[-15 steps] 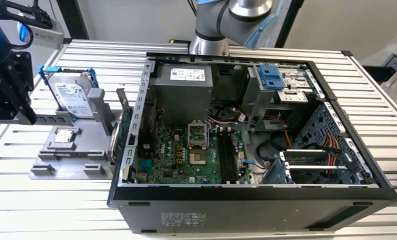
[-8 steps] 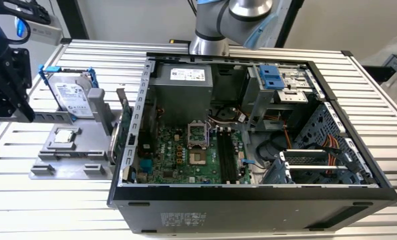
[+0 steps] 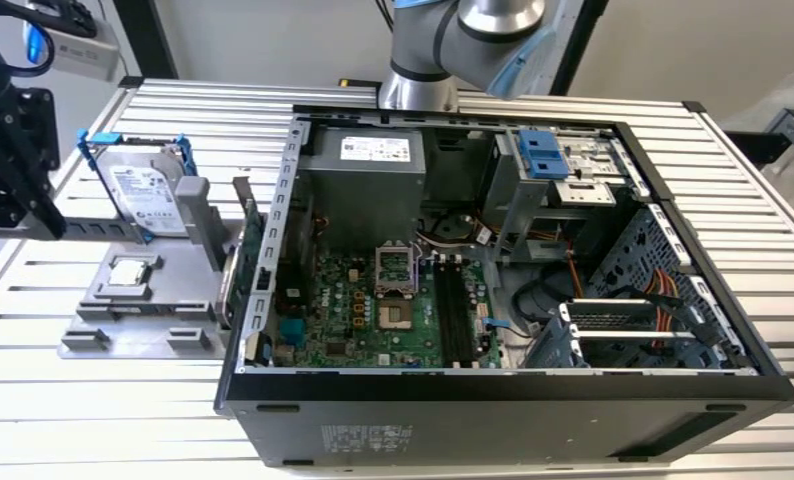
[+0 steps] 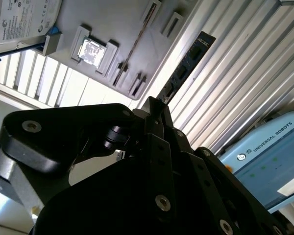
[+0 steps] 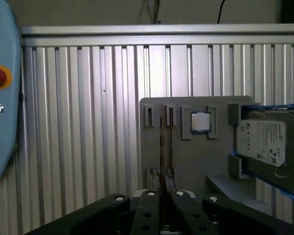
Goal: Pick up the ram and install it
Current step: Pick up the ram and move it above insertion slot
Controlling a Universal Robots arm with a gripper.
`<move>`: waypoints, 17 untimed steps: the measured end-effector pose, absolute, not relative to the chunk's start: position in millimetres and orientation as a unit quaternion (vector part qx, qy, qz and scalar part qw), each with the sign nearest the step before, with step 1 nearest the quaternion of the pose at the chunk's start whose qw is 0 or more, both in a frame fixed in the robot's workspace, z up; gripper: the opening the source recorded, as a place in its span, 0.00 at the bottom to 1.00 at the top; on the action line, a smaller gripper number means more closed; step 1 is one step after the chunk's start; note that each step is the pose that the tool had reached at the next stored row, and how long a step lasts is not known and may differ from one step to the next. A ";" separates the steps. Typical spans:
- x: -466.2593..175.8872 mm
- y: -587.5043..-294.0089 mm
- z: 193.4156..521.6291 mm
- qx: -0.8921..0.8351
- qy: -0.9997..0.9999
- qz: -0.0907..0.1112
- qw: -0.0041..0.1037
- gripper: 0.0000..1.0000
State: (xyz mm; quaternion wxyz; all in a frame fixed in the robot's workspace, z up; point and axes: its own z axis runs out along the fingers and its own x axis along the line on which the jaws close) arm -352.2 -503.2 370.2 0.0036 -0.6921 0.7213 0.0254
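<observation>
Ribbed alu table (image 3: 104, 420) is carrying an open PC case (image 3: 504, 420) mid-frame in exterior view; in second wrist view we're seeing gripper (image 4: 157, 104) clamping the ram (image 4: 185, 66).

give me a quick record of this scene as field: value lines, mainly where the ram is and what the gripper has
gripper: shut on the ram, to the exterior view's left of the case
ram: dark stick jutting from the fingertips, above the slatted table
grey holder: on the table, near the gripper
processor chip: seated in the holder
hard drive: blue frame, on the holder
computer case: open, on the table
memory slots: black, on the motherboard
install: not yet done
</observation>
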 end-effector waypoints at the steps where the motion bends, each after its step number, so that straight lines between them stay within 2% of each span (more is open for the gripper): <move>1: -352.2 -503.2 370.7 -0.692 0.721 0.025 0.004 0.00; 17: -343.2 -503.2 371.2 -0.692 0.721 0.025 0.004 0.00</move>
